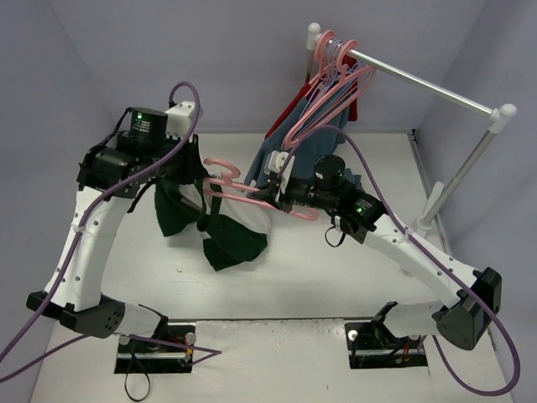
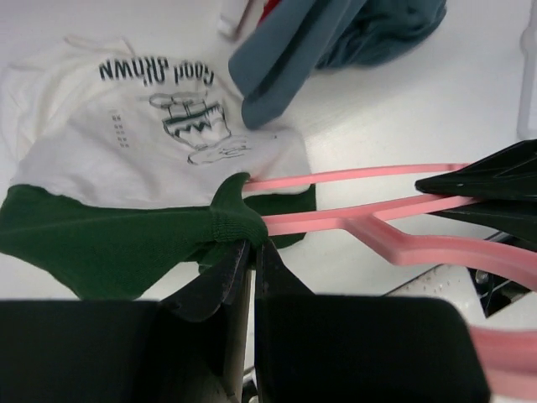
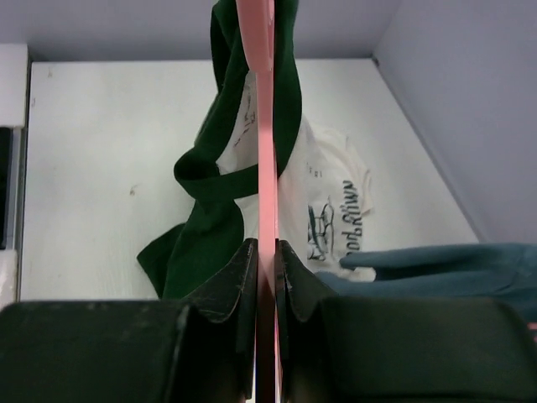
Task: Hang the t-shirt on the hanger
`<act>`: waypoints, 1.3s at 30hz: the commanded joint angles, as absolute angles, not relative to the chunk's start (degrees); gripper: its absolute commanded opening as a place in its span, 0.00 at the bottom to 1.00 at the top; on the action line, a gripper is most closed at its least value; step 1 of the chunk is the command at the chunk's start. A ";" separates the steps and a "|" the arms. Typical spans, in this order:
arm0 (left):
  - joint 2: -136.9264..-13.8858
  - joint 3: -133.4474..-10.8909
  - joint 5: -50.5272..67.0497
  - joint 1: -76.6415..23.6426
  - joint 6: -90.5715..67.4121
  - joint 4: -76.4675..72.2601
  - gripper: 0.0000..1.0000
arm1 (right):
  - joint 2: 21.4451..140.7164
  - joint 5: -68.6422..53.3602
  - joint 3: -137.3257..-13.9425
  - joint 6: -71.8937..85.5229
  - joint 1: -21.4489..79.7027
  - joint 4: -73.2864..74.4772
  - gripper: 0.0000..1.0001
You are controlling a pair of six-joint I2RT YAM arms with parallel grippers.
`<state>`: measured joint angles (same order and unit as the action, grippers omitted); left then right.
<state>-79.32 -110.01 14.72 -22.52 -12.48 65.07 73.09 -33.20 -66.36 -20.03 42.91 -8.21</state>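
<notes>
The t-shirt (image 1: 231, 239) hangs bunched above the table, its cream part lowest. My left gripper (image 1: 199, 186) is shut on its green neck trim (image 2: 226, 222). The cream chest with the black print (image 2: 168, 105) hangs below. The pink hanger (image 1: 228, 186) is held level between the arms, and one of its arms runs into the green neck opening (image 2: 336, 222). My right gripper (image 1: 267, 193) is shut on the hanger's bar (image 3: 266, 168), which stands edge-on between the jaws. The shirt drapes around the bar's far end (image 3: 205, 227).
A clothes rack (image 1: 419, 84) stands at the back right with several more pink hangers (image 1: 340, 71), a red garment (image 1: 298, 105) and a blue-grey garment (image 1: 323, 147). The blue-grey cloth hangs close to the shirt (image 2: 336, 34) (image 3: 453, 260). Grey walls enclose the table.
</notes>
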 commanded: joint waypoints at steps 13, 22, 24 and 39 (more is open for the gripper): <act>-78.95 -120.32 4.60 -23.18 -11.05 68.36 0.00 | 67.17 -42.98 -64.55 -12.90 41.24 -22.91 0.00; -78.45 -111.28 2.34 -23.20 -11.99 68.06 0.00 | 62.24 -40.06 -54.21 -8.82 41.92 -29.88 0.00; -78.72 -110.27 1.78 -23.14 -10.60 68.20 0.00 | 62.96 -41.11 -55.43 -9.20 41.86 -29.88 0.00; -65.79 -95.28 7.12 -13.97 -1.67 62.49 0.00 | 68.77 -54.75 -61.83 -8.35 38.04 -29.18 0.00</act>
<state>-69.28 -98.43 3.46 -14.65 -5.14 66.45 67.54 -49.15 -56.17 -9.06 37.91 -19.97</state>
